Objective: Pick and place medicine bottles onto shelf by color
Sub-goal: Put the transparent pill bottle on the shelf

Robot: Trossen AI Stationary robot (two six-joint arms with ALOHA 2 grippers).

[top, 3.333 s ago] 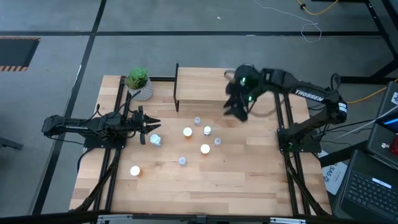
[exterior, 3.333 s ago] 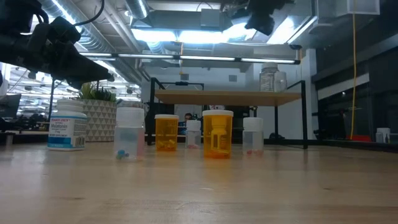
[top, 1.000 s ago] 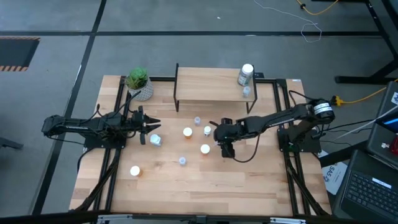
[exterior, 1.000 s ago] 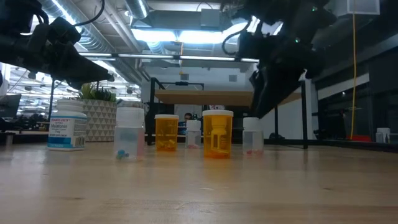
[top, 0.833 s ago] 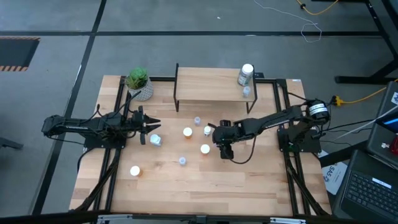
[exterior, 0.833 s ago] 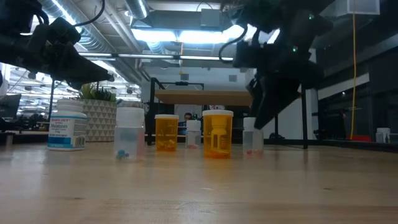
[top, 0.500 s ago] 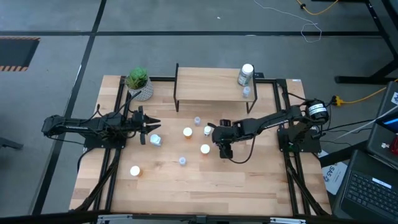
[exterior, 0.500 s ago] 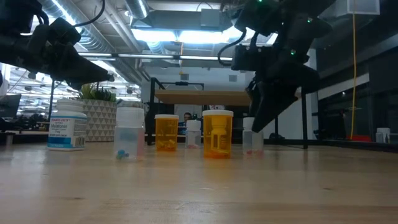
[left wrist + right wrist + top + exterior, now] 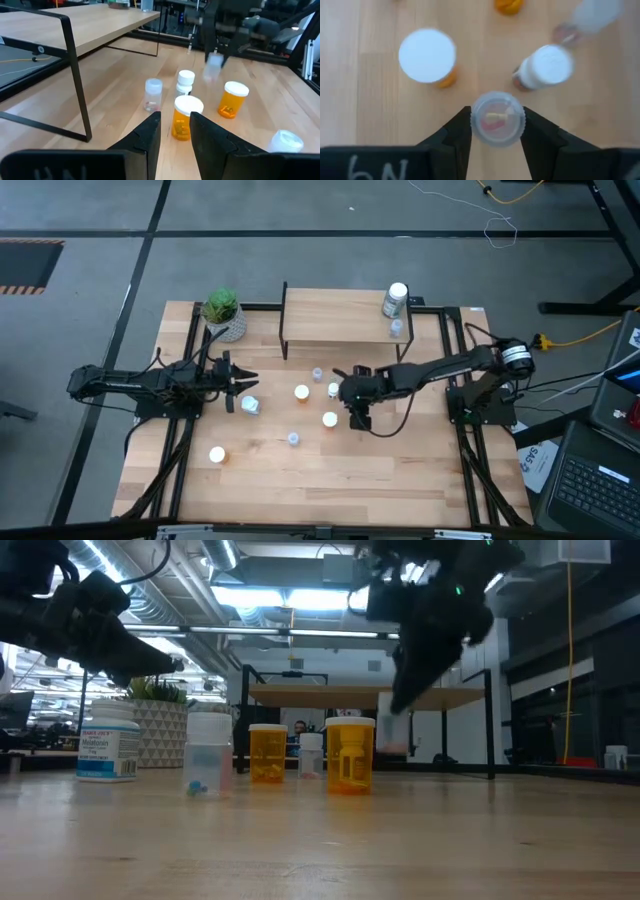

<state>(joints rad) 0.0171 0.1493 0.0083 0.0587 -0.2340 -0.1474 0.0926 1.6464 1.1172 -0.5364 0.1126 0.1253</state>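
My right gripper is shut on a tiny clear bottle and holds it above the middle of the table; it also shows in the low view and, blurred, in the left wrist view. In the high view my right gripper hides the bottle. My left gripper is open and hovers at the table's left, near a white bottle. The shelf stands at the far side. A greenish bottle and a tiny clear one stand on its right end. My right gripper pinches the tiny clear bottle by its round sides, just under the top, between its two fingers. The fingers come from above and point down. The bottle stands upright in the hold, lifted clear of the table.
Orange bottles, a small white bottle and tiny clear ones stand on the table. A green plant in a white pot stands far left, beside the shelf.
My right gripper has come down over the tiny clear bottle beside the orange one and taken hold of it. It has then risen with it, a little toward the far edge. The bottle is now lifted clear of the table and upright.
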